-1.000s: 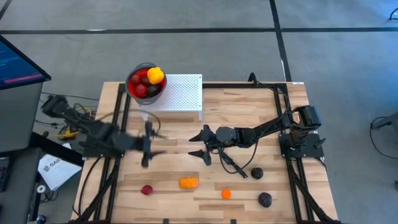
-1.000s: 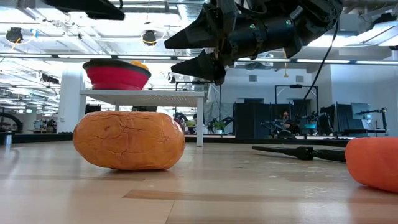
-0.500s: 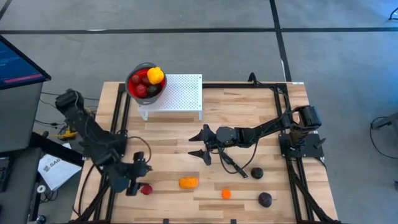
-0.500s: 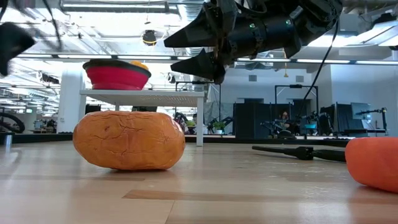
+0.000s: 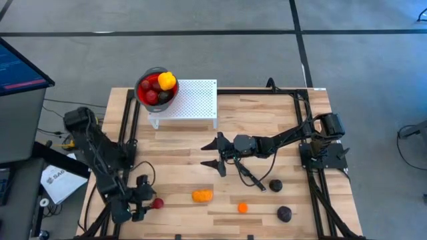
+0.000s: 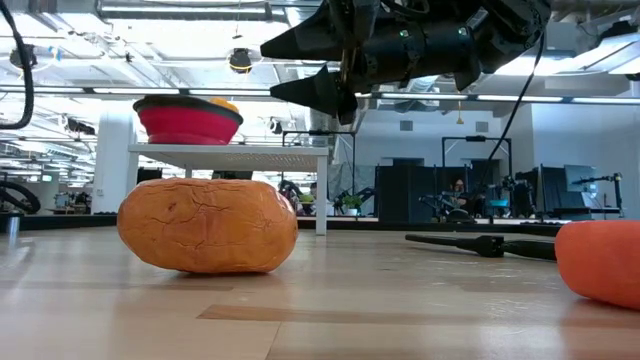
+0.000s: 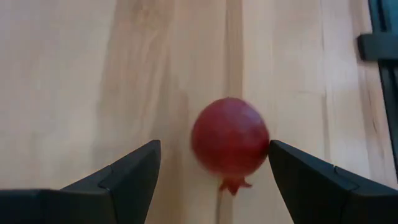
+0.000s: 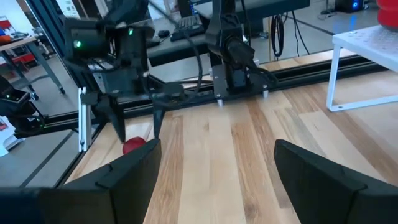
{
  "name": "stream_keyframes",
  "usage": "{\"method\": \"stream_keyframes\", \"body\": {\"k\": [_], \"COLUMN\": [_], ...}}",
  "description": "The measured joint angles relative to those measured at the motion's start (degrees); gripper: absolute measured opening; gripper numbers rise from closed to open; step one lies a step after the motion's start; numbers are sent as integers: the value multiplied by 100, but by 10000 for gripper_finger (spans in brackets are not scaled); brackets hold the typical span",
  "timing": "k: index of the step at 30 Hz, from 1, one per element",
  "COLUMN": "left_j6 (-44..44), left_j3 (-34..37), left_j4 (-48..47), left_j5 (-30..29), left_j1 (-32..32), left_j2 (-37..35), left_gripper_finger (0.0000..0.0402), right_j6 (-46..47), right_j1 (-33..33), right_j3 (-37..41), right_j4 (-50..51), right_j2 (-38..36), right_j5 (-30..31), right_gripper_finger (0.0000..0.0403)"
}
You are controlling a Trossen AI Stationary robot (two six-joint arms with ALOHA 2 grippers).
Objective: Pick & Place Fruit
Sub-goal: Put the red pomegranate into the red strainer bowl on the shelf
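Fruit status: several pieces already sit in the red colander (image 5: 155, 91), which stands on the white rack (image 5: 193, 100) at the bench's far-left corner; a yellow one (image 5: 167, 81) on top, red and dark ones under it, exact count not clear. Five still loose along the near edge: red fruit (image 5: 158, 204) near the near-left corner, big orange one (image 5: 202, 195) mid-bench, small orange one (image 5: 243, 208) right of it, dark one (image 5: 275, 185) and purple one (image 5: 284, 213) toward the near-right corner. So roughly half done, I'd judge. Left gripper (image 5: 141, 200) is at the near-left, low over the bench, fingers spread with the red fruit (image 7: 230, 136) between them; one fingertip looks about touching it, no closure on it yet, so not gripped. Looks like the pick of that piece is the step in hand; carry to the colander left after that, then the four others. Right gripper (image 5: 218, 155) hangs mid-bench above the surface, fingers apart, holding nothing, waiting. Black knife (image 5: 245, 174) lies just near-side of it, between it and the dark fruit; not part of the job. Bench (image 5: 267, 120) otherwise bare wood on the far-right side.
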State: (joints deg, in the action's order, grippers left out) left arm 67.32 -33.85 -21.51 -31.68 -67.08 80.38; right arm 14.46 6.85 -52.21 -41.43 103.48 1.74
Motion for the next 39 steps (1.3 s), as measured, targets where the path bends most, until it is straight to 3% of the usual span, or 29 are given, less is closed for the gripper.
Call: {"method": "stream_keyframes", "body": {"k": [7, 16, 23, 28, 32, 39], "left_j6": [184, 504, 491, 428, -581, -3400], "left_j3": [-3, 0, 0, 2, 0, -466], "left_j4": [623, 670, 638, 251, -63, -52], "left_j5": [-83, -603, -295, 323, 188, 248], "left_j1": [-6, 2, 63, 610, 1386, 3418], "left_j2": [854, 860, 806, 71, -1029, -2506], "left_gripper_finger": [292, 262, 185, 166, 178, 175], "right_j6": [0, 2, 2, 4, 2, 2], "right_j1": [2, 2, 1, 2, 2, 2], "right_j3": [0, 0, 0, 0, 0, 0], "right_j4": [-24, -24, -24, -27, -37, -20], "right_j2": [0, 0, 0, 0, 0, 0], "right_j5": [-2, -2, -2, -2, -2, -2], "right_gripper_finger": [306, 306, 306, 306, 306, 306]}}
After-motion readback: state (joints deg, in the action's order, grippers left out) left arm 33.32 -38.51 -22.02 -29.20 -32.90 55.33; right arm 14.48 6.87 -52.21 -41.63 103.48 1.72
